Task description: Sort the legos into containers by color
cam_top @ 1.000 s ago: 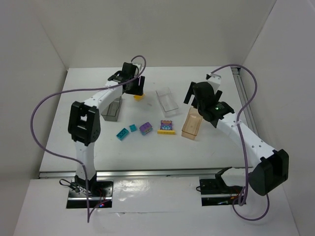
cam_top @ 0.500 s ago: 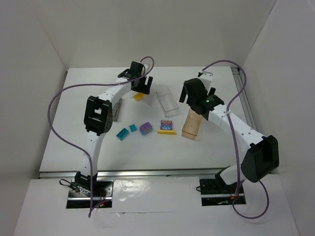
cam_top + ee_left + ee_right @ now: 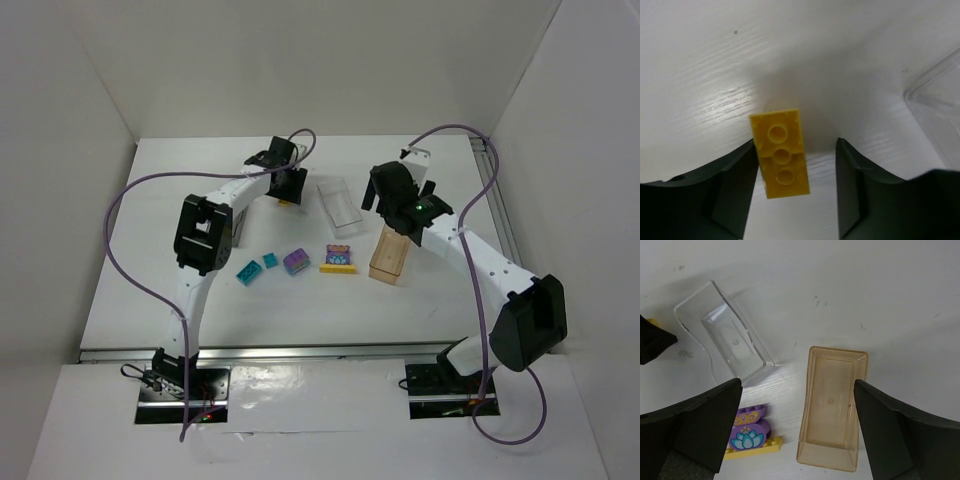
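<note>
White table (image 3: 400, 310) lies below. The left gripper (image 3: 795, 141) stands open around a yellow brick (image 3: 781, 152), bumps down, its long side running along the fingers (image 3: 735, 190). A clear box (image 3: 725, 335) sits nearby. The right gripper (image 3: 797, 382) hangs wide open above a tan box (image 3: 832, 405).

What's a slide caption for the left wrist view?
Left tool straddling a yellow brick on the white table, jaws open, clear container at right.
</note>
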